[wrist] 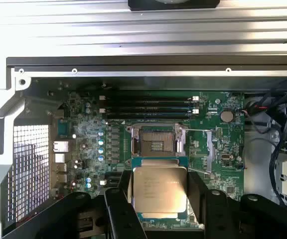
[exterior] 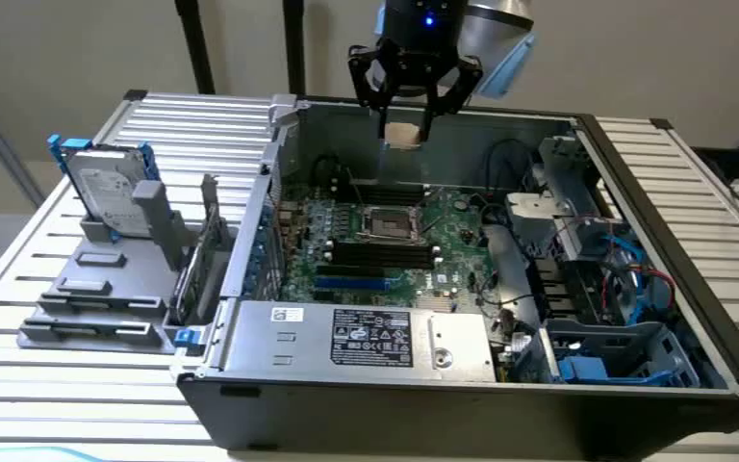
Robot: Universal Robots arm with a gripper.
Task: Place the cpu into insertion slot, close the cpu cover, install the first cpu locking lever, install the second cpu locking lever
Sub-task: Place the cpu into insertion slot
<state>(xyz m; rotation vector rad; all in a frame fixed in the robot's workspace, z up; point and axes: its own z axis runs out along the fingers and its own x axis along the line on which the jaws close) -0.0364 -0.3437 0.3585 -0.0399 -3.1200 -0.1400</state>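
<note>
In the exterior view the gripper (exterior: pixel 404 123) hung above the open case (exterior: pixel 626 183), near its far wall. Its jaws were closed on the cpu (exterior: pixel 402 135), a pale tan square held clear of the board (exterior: pixel 453 255). The slot (exterior: pixel 392 223) lay well below it, and nothing sat in it.

In the wrist view the fingers (wrist: pixel 117 206) clamped the cpu flat from two sides, and it hung just short of the slot rather than directly over it. The slot's contacts were bare. By my reading, no step was finished: the cpu was not yet seated, and the closing of the cover and the locking of both levers remained. I could not tell how the cover or levers stood.
</note>
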